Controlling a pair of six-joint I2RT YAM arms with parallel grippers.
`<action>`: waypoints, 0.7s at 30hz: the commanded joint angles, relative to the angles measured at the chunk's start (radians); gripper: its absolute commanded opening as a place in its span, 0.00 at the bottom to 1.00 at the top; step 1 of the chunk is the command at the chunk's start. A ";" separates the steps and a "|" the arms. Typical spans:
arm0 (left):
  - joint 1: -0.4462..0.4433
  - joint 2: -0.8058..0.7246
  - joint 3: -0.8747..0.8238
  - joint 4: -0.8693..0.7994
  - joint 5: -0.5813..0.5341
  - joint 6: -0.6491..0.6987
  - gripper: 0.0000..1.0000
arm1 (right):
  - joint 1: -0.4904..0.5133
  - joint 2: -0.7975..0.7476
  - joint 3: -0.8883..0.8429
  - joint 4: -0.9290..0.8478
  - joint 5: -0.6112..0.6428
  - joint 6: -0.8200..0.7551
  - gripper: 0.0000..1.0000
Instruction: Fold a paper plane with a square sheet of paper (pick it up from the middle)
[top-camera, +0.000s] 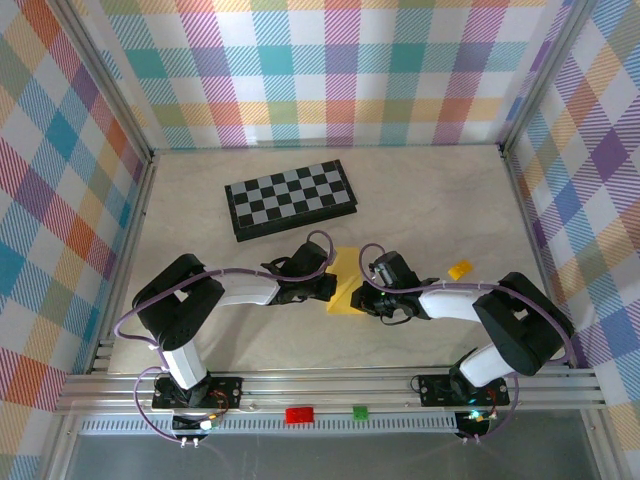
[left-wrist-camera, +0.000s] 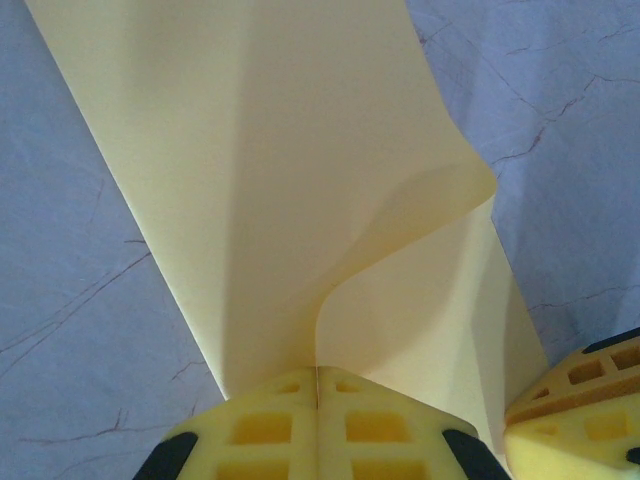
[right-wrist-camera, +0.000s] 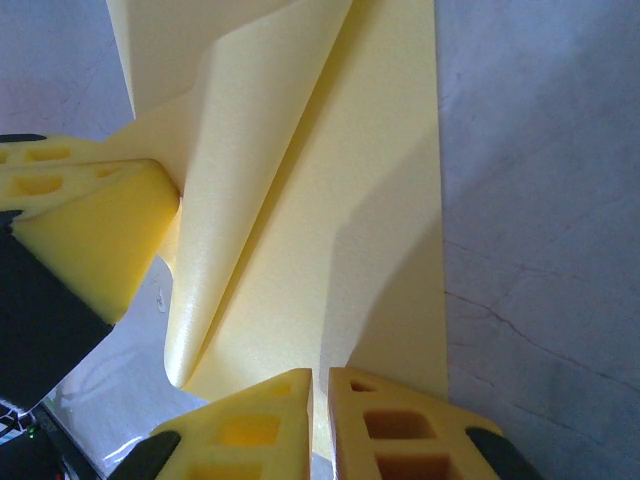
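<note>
The square sheet of paper (top-camera: 346, 282) is thin and yellow, and lies partly folded on the table between my two grippers. My left gripper (top-camera: 328, 288) comes in from the left. In the left wrist view it (left-wrist-camera: 318, 375) is shut on an upstanding flap of the sheet (left-wrist-camera: 300, 180), which curls over to the right. My right gripper (top-camera: 368, 296) comes in from the right. In the right wrist view its jaws (right-wrist-camera: 328, 375) stand almost together on the near edge of the sheet (right-wrist-camera: 340, 200). No pointed paper plane shape shows.
A black-and-grey chessboard (top-camera: 290, 198) lies behind the paper. A small orange-yellow block (top-camera: 459, 269) sits just behind the right arm. Red (top-camera: 298, 414) and green (top-camera: 359, 411) blocks rest on the front rail. Checked walls enclose the table (top-camera: 430, 200).
</note>
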 joint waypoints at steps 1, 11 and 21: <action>0.006 -0.021 -0.001 0.006 -0.021 0.002 0.00 | 0.000 0.009 -0.007 -0.080 0.040 -0.011 0.15; 0.005 -0.032 -0.013 0.021 -0.009 -0.013 0.00 | 0.000 0.006 -0.004 -0.086 0.041 -0.012 0.15; 0.006 -0.040 -0.012 0.021 -0.006 -0.011 0.00 | 0.000 0.010 -0.001 -0.083 0.039 -0.014 0.15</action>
